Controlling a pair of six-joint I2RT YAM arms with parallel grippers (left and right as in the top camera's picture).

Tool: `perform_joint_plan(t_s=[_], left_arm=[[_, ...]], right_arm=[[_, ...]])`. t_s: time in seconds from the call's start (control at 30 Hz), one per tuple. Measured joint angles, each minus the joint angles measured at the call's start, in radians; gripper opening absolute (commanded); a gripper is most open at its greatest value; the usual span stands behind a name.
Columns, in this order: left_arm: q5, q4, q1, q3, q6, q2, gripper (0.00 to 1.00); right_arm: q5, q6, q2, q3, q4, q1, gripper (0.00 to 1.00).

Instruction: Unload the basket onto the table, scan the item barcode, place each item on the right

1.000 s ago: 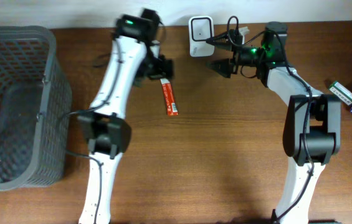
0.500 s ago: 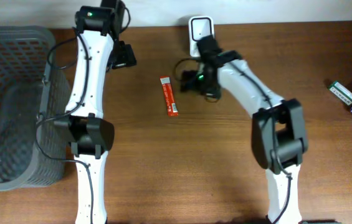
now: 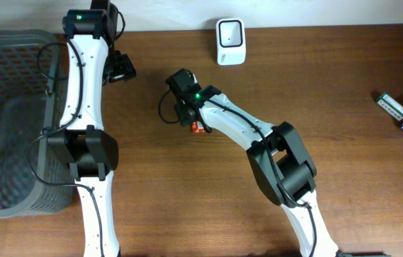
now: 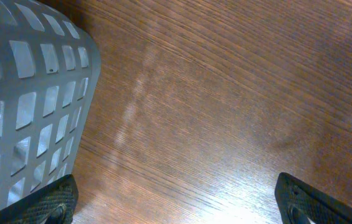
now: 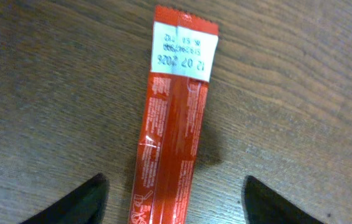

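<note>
Right fingers (image 5: 70, 202) point down, spread astride the red packet (image 5: 174, 124).

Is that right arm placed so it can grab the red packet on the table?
Probably yes. Its fingers stand apart, one on each side of the red packet, not touching it. The packet lies flat on the wooden table with nothing beside it in the way.
</note>
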Motion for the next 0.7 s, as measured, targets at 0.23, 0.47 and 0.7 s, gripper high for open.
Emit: perform_joint_plan(t_s=[0.23, 0.47, 0.7], left_arm=[[0.016, 0.000, 0.000, -0.002, 0.000, 0.000, 0.99], [0.039, 0.000, 0.000, -0.002, 0.000, 0.000, 0.99], [0.057, 0.006, -0.051, -0.007, -0.005, 0.000, 0.99]], right_arm=[[0.029, -0.012, 0.006, 0.000, -0.047, 0.000, 0.31], [0.030, -0.009, 0.006, -0.013, -0.053, -0.051, 0.04], [-0.150, 0.067, 0.006, 0.106, -0.290, -0.087, 0.04]])
